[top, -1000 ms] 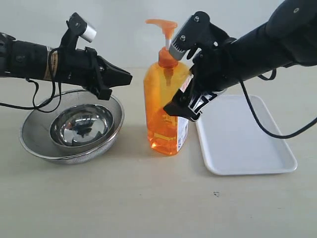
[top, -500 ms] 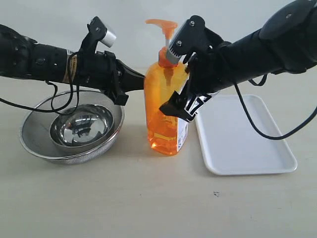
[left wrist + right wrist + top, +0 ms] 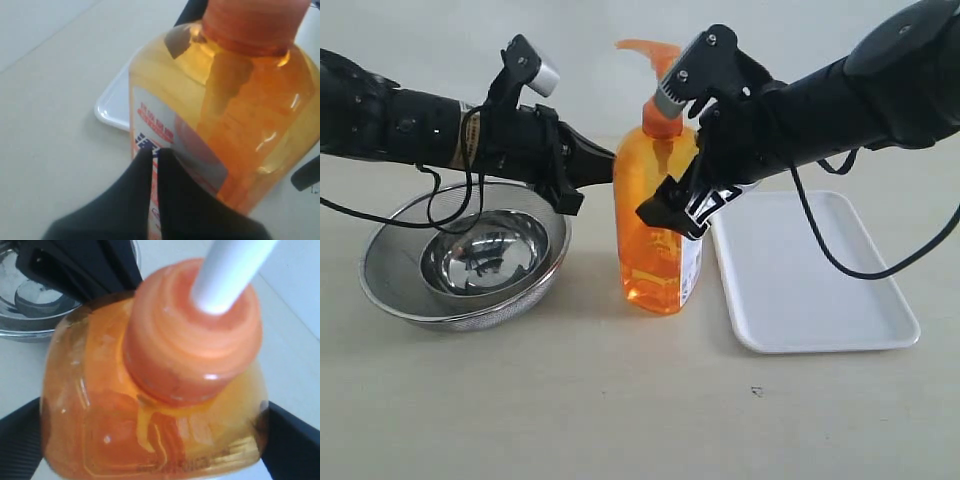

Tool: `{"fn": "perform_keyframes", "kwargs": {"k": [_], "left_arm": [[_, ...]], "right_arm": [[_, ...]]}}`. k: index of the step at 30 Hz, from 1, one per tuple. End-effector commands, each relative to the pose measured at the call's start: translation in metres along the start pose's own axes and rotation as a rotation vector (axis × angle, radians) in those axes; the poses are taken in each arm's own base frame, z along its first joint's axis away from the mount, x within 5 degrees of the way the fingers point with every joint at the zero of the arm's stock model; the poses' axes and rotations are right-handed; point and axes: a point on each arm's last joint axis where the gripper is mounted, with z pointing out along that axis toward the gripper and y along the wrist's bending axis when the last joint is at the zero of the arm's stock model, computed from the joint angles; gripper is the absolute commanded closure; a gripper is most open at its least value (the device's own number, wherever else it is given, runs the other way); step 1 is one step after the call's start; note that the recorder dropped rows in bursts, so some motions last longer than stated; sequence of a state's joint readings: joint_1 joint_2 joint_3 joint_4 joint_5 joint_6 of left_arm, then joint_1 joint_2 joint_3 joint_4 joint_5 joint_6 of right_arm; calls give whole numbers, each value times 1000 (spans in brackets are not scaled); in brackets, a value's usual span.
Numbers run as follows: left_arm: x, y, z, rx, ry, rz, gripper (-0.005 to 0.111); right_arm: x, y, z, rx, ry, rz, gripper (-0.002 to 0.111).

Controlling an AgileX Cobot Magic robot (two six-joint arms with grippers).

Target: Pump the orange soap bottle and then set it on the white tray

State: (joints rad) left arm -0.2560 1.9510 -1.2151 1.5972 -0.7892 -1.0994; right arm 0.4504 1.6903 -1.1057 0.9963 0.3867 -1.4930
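Left wrist view: we see left fingers [image 3: 185, 205] shut on nothing in front of the orange soap bottle [image 3: 250, 115], its label [image 3: 165, 135] print unreadable; right fingers [image 3: 295, 440] released, spread either side of it.

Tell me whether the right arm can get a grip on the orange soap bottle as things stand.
Probably yes. The fingers of the right gripper stand open on either side of the orange soap bottle, nothing between. The left gripper, shut, sits beside the bottle, apparently clear of them.
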Motion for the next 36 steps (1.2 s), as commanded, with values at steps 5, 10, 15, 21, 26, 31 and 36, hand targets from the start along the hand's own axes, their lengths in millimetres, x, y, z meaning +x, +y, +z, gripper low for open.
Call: {"fn": "perform_keyframes", "kwargs": {"k": [5, 10, 15, 21, 26, 31, 36], "left_arm": [[-7, -8, 6, 25, -14, 6, 102], [-7, -8, 6, 25, -14, 6, 102], [-7, -8, 6, 25, -14, 6, 102], [-7, -8, 6, 27, -15, 6, 102], [-8, -11, 6, 54, -30, 4, 102], [-10, -12, 6, 63, -38, 5, 102], [-21, -14, -2, 52, -60, 30, 102]], "right_arm": [[0, 1, 0, -5, -1, 30, 26], [0, 4, 0, -37, 2, 24, 86], [0, 5, 0, -50, 3, 12, 108], [-2, 3, -1, -31, -8, 4, 108], [-11, -2, -4, -12, -39, 4, 108], [-15, -4, -5, 1, -50, 0, 108], [-16, -6, -6, 20, -56, 7, 108]]}}
